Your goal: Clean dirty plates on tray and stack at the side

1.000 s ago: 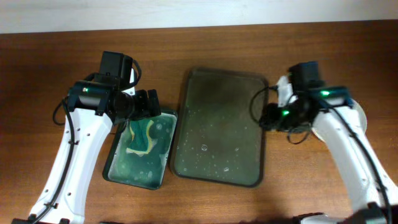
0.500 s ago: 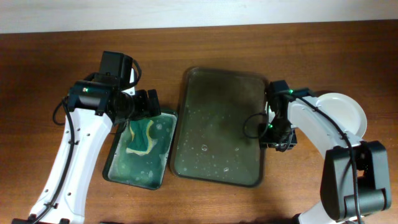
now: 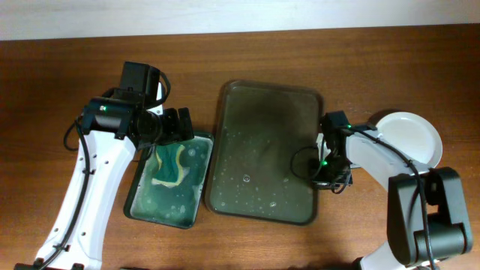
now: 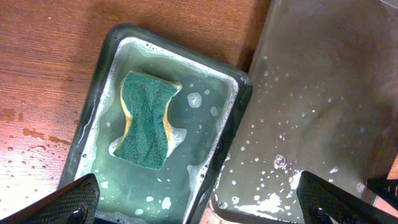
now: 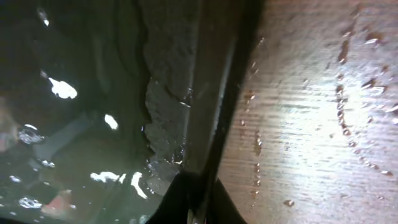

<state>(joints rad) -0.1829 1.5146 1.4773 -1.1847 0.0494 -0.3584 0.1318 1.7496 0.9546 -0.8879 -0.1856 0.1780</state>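
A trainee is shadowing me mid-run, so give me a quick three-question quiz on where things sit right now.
1. True or false: a plate lies on the tray.
2. Where is the sponge? A) in the basin B) on the tray C) on the bare table
3. Fill in: the white plate sits on the table to the robot's ___ of the tray.

Key: 1 false; 2 A; 3 right.
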